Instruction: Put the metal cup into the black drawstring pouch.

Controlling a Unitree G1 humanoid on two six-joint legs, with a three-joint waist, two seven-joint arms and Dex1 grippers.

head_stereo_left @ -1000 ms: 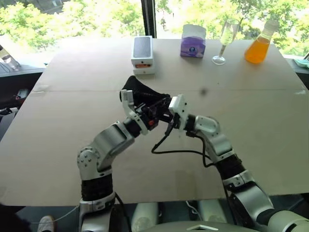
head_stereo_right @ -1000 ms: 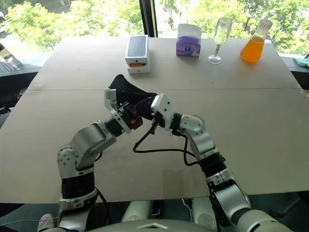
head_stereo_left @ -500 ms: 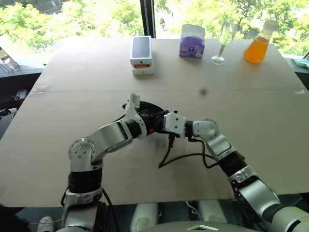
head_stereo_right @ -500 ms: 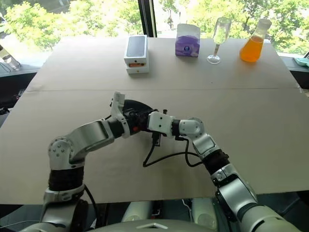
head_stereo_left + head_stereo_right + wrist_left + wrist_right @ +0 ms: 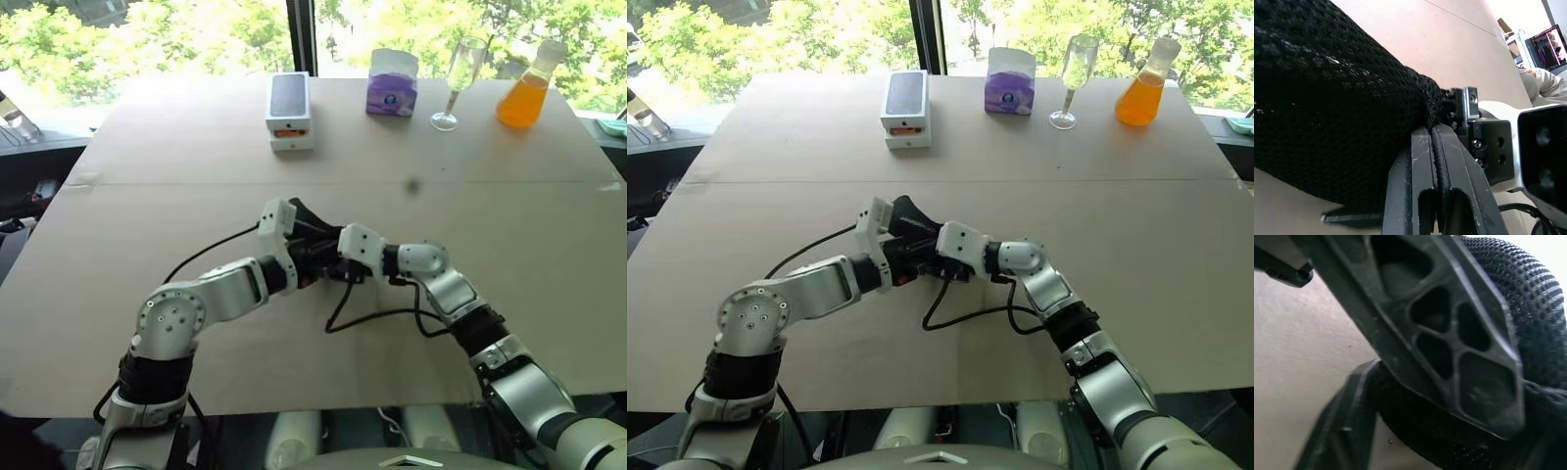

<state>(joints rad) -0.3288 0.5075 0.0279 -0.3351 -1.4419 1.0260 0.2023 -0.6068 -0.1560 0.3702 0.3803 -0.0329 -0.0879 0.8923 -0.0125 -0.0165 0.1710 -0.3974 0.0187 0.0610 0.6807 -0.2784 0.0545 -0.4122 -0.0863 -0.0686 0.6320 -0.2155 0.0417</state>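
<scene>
The black drawstring pouch (image 5: 308, 225) bulges low over the table's middle, between both hands. In the left wrist view my left gripper (image 5: 1429, 139) is shut on the pouch's (image 5: 1327, 93) hem, fingers pressed together. My right gripper (image 5: 331, 262) faces it from the right, close against the same end of the pouch. In the right wrist view one of its fingers (image 5: 1344, 426) stands off to the side of the mesh fabric (image 5: 1533, 298), so the gripper is open. The metal cup is out of view.
Along the far edge stand a white phone box (image 5: 290, 110), a purple tissue box (image 5: 392, 83), a clear stemmed glass (image 5: 458, 83) and an orange flask (image 5: 524, 93). A black cable (image 5: 372, 315) loops on the cardboard table (image 5: 118, 225) beneath my right forearm.
Both hands have sunk toward the table with the pouch between them. My left wrist has rolled over, and the pouch now sits lower and flatter.
</scene>
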